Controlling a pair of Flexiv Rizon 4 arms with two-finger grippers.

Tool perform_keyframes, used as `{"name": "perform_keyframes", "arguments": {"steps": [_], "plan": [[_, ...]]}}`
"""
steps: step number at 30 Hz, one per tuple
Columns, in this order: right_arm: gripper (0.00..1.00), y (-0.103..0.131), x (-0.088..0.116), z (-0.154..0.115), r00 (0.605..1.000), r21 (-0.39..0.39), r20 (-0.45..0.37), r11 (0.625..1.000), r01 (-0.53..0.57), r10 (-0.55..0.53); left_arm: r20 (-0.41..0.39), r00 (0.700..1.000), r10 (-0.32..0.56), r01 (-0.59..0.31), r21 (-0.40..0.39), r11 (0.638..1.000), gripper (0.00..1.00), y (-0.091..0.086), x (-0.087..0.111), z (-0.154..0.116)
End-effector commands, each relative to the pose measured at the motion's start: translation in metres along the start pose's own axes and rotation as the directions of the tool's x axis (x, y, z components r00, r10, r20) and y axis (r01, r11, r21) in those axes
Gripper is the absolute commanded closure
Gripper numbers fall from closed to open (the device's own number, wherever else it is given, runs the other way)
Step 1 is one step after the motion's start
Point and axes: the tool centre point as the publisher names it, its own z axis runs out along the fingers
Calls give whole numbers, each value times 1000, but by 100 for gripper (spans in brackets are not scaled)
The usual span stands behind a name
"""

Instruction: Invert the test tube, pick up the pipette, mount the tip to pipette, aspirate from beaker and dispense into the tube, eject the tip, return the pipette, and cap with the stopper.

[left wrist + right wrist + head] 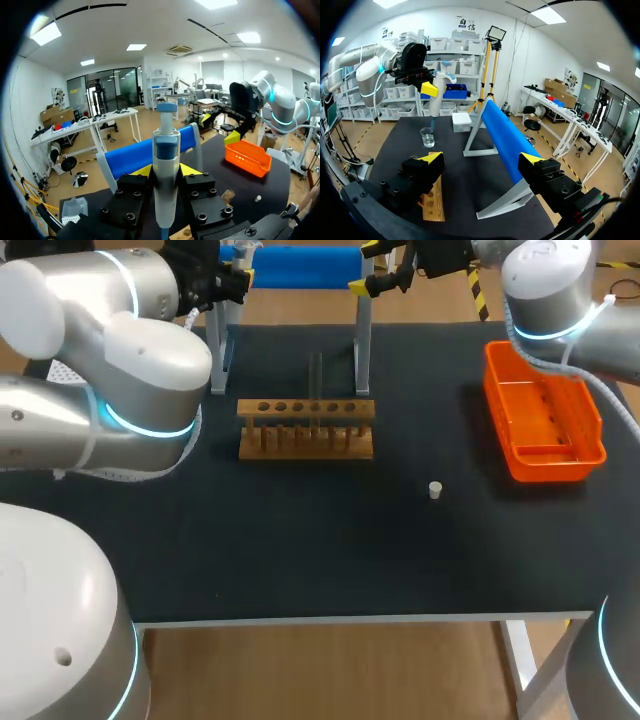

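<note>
Your pipette (166, 145) stands upright, clamped in the left gripper (165, 170), not yet over the beaker (427, 136) left of the rack. Once over the beaker, lower it plumb so the tip (433, 124) meets liquid, not glass. Your right gripper (481, 159) hangs open and empty near the far edge, behind the rack (305, 428).

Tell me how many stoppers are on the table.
1. A small white stopper stands on the black table, touching nothing, in front of the gap between the wooden rack and the orange tray. The left arm covers part of the table, so another may be hidden.
</note>
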Motion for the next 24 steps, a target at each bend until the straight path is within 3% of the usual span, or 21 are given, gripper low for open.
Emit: {"name": "perform_keyframes", "arguments": {"steps": [1,24], "plan": [[0,1,-1,-1,1000,4,-4,1000,0,1,29,1000,-4,5,-22,1000,100,-6,-1,11],[0,1,-1,-1,1000,4,-4,1000,0,1,123,991,-62,70,-59,996,100,-1,-36,37]]}}
